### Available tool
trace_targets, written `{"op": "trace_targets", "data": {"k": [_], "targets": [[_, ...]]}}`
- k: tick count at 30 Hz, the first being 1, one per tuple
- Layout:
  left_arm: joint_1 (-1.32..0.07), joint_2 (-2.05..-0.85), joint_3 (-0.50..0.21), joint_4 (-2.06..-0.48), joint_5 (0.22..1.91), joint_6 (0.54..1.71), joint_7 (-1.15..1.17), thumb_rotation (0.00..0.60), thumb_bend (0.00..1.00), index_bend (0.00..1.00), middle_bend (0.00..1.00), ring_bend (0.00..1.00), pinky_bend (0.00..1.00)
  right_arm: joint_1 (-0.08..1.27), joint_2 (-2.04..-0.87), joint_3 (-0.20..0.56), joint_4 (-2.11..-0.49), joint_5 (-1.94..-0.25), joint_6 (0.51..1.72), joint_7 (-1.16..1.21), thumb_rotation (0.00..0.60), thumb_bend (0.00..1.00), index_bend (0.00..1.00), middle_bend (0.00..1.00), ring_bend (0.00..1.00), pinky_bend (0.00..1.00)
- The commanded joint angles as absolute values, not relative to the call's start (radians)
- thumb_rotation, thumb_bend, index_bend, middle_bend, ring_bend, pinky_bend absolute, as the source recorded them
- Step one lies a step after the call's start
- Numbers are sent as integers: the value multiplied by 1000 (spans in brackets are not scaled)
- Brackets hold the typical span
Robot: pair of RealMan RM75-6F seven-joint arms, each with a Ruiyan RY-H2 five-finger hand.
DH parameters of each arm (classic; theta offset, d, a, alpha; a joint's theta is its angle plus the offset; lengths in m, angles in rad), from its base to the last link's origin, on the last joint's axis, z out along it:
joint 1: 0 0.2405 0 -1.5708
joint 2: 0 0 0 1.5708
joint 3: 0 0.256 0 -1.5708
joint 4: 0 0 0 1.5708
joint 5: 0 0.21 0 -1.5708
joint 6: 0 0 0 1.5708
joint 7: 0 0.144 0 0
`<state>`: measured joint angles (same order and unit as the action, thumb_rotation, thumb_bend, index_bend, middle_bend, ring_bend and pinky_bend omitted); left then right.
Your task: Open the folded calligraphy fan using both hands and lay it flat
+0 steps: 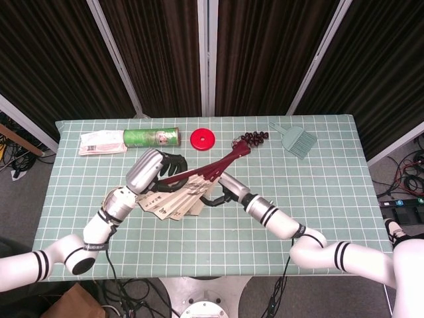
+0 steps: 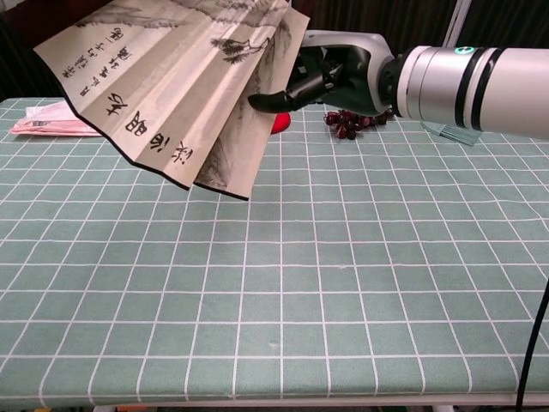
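Note:
The calligraphy fan [image 1: 171, 202] is partly spread and held up off the green checked table [image 1: 318, 199]; its paper face with black characters [image 2: 163, 103] fills the upper left of the chest view. Its dark red ribs [image 1: 212, 169] point toward the table's back. My left hand [image 1: 162, 169] grips the ribs near the paper's top. My right hand [image 1: 220, 190] is at the fan's right edge; in the chest view this hand [image 2: 330, 77] has its thumb in front of the outermost fold and its fingers behind. Whether they pinch the fold is unclear.
Along the back of the table lie a white packet [image 1: 99, 142], a green can [image 1: 151, 138], a red disc [image 1: 202, 139], a bunch of dark grapes [image 1: 254, 138] and a teal brush [image 1: 296, 140]. The table's edge runs close behind them.

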<state>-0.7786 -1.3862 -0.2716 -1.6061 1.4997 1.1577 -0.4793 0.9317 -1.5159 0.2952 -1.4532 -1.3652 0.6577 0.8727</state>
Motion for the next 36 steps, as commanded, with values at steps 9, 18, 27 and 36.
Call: {"op": "trace_targets", "data": {"k": [9,18,27,36], "targets": [[-756,-1384,-248,-1567,1519,1200,-504,600,421,613,723,715,787,910,-1550,318,-1396,-1333,788,734,600,555,725,490,314,170],[-721,-1387,-184,-1470,1574,1244,-427,600,422,613,719,705,763,859,-1530,287,-1343,-1372,961,434,600,598,740,501,322,171],[-683,-1457,-134,-1319,1649,1337,-168,600,425,612,706,693,750,797,-1547,242,-1230,-1493,1201,160,600,598,743,489,330,170],[-669,-1552,-115,-1175,1698,1401,89,600,427,605,685,686,737,745,-1652,217,-1063,-1560,1390,22,600,597,723,472,321,147]]}}
